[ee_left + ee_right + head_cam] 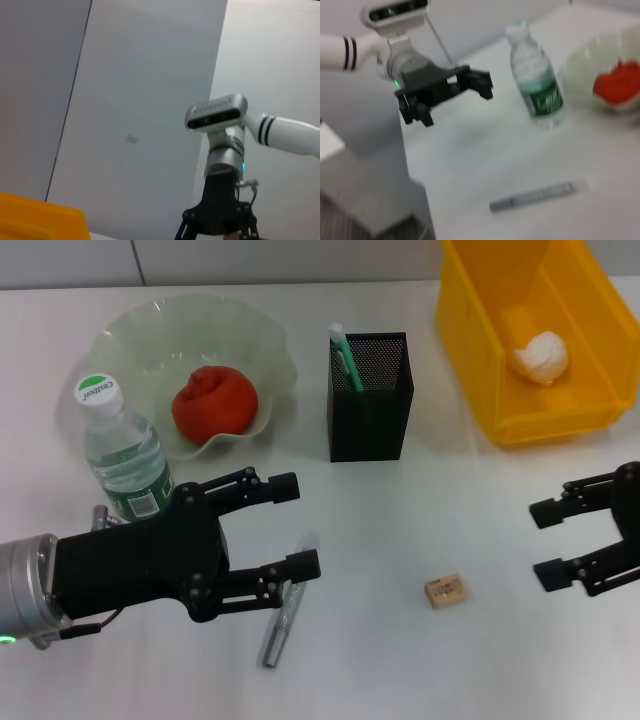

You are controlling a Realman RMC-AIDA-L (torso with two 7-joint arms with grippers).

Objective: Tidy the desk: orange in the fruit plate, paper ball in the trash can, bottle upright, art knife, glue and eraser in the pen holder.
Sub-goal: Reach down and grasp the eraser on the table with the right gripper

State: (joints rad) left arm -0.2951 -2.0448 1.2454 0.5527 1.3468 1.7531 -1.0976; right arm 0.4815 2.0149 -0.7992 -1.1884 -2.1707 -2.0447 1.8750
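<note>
Desk (400, 680) — tidying status, judged from how things are lying.

Done, four items:
- Orange (214, 400) is sitting in the fruit plate (130, 335), near the far left corner.
- Paper ball (541, 357) is lying in the trash can (470, 330), at the far right corner.
- Bottle (122, 455) is standing upright, touching or just beside the plate's near rim.
- Art knife (345, 358) is standing in the pen holder (370, 415), tip up, at the far middle.

Left, two items:
- Glue (285, 610) is lying flat near the front edge, left of centre.
- Eraser (445, 591) is lying flat near the front edge, right of centre.

Grippers:
- Left gripper (297, 525) is hovering over the glue's far end, jaws spread wide, holding nothing.
- Right gripper (550, 543) is hanging by the right edge, well apart from the eraser, jaws spread, holding nothing.

Writing: the bottle cap is showing a green word, seemingly "C'estbon" — slightly tilted. The bottle's label text and the eraser's dark print are too small to read.
</note>
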